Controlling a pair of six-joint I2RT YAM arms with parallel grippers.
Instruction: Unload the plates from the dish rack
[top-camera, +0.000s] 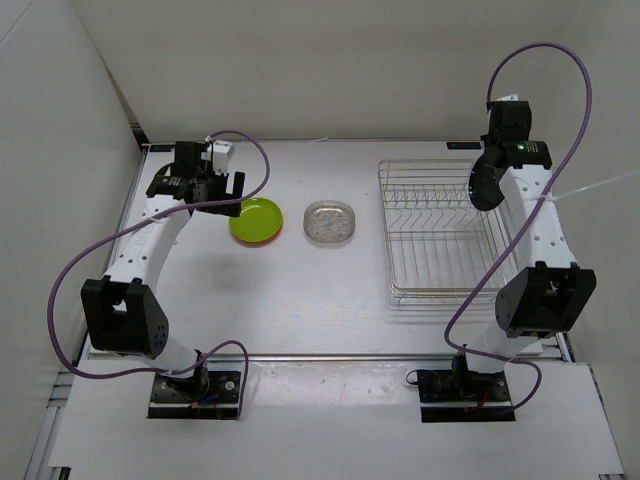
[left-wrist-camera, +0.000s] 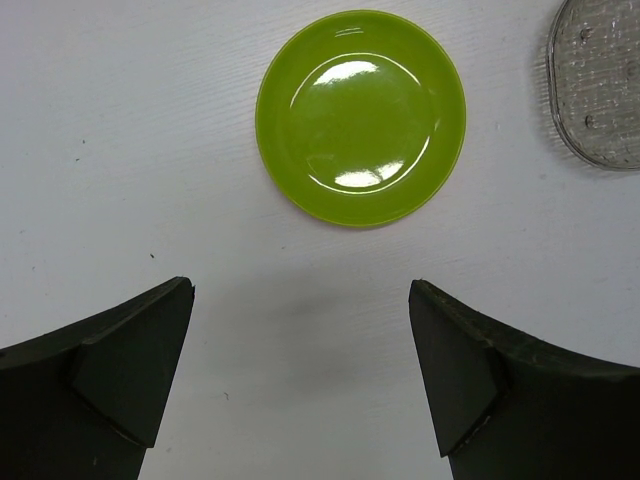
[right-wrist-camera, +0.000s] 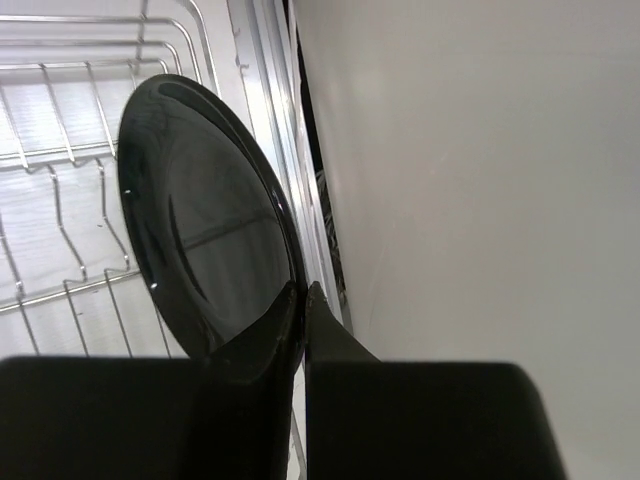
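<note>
The black plate (right-wrist-camera: 205, 220) hangs on edge in the air over the right side of the dish rack (top-camera: 387, 230), and my right gripper (right-wrist-camera: 305, 290) is shut on its rim. From above, that plate (top-camera: 484, 182) shows as a dark disc under the right gripper (top-camera: 493, 165). The rack's wires (right-wrist-camera: 265, 80) lie below it. A yellow-green plate (top-camera: 256, 220) and a clear plate (top-camera: 331, 222) lie flat on the table left of the rack. My left gripper (left-wrist-camera: 300, 290) stands open and empty over bare table, just short of the yellow-green plate (left-wrist-camera: 360, 117).
White walls close in the table on the left, back and right, and the right wall stands close beside the right arm. The clear plate (left-wrist-camera: 600, 80) lies to the right of the yellow-green one. Purple cables loop off both arms.
</note>
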